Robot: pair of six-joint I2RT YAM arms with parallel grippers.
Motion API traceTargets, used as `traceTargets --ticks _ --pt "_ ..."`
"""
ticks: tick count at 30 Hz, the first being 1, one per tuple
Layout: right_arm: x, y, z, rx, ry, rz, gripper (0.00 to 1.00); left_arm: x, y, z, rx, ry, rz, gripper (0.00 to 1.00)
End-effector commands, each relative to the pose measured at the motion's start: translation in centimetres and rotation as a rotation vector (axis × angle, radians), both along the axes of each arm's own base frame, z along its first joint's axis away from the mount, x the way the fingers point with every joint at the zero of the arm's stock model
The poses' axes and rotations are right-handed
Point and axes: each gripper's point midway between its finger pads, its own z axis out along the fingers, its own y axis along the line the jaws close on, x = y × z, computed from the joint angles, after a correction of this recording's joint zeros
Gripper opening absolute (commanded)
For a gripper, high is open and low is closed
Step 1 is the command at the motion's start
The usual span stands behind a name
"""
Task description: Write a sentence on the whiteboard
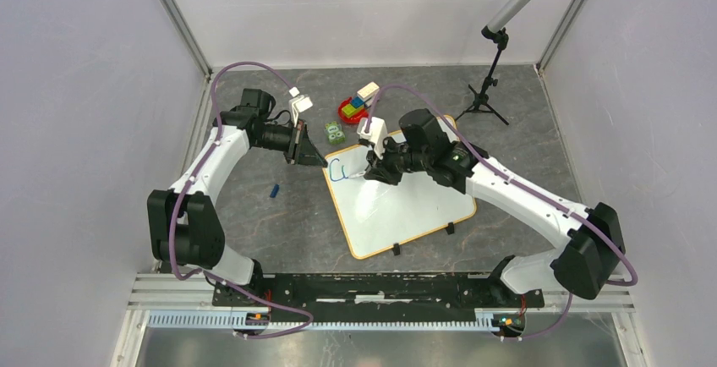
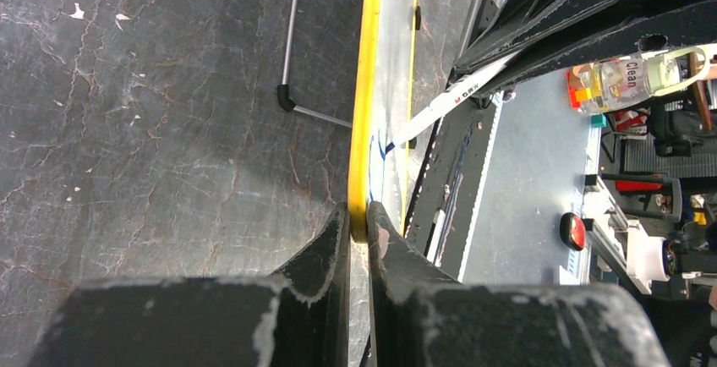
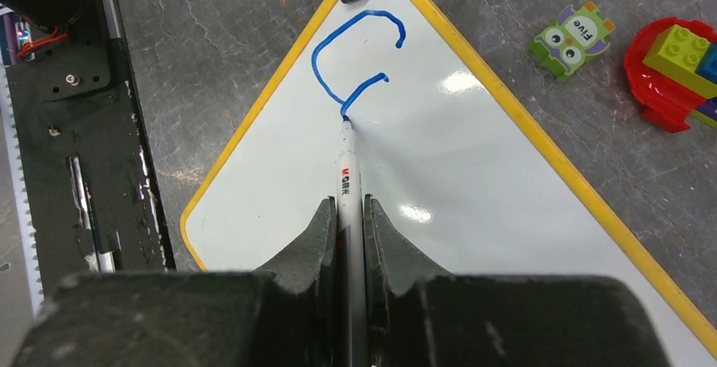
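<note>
**Whiteboard** (image 1: 406, 206): is held up above the dark, stone-patterned bench (image 1: 279, 232) on a metal-tube stand, turned at an angle, ahead of both arm bases and between the two arms. Two black clips (image 1: 395, 249) sit on its near edge.

**Left hand** (image 2: 359, 215): closed on the board's yellow rim at the far-left corner, one finger on each side of the rim.

**Right hand** (image 3: 347, 206): closed on a white marker (image 3: 345, 172). The barrel runs between the fingers and points away from the wrist. The blue tip touches the board surface at the lower end of the latest stroke.

**Sentence** (image 3: 355, 54): only a beginning is visible, in blue: a large "C" and a short curved stroke next to it. Both sit in the far-left corner of the board, just beside the left hand.

**Other items on the bench:**
- A green owl-shaped piece (image 3: 571, 39) marked "Five" lies beyond the board's far edge.
- A red dish holding building bricks (image 3: 672, 71) lies near the owl piece.
- A small blue object (image 1: 274, 189) lies left of the board, apart from it.
- A black tripod stand (image 1: 484, 101) stands at the far right.
</note>
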Motion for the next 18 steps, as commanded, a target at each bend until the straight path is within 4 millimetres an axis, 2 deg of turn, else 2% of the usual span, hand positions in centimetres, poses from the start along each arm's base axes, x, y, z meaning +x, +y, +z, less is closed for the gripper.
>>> traceTargets --ticks 1,6,18 --pt "1.2 -1.6 0.7 -0.025 -0.060 -0.054 0.00 -0.7 -1.0 0.5 -0.009 -0.008 -0.038 0.02" --pt "2.3 -2.0 1.8 -0.015 -0.085 -0.085 0.00 -0.7 -1.0 0.5 -0.011 -0.008 -0.037 0.02" --pt "3.8 -0.2 3.4 0.035 -0.091 -0.088 0.00 -0.8 -1.1 0.5 -0.009 -0.009 -0.041 0.02"
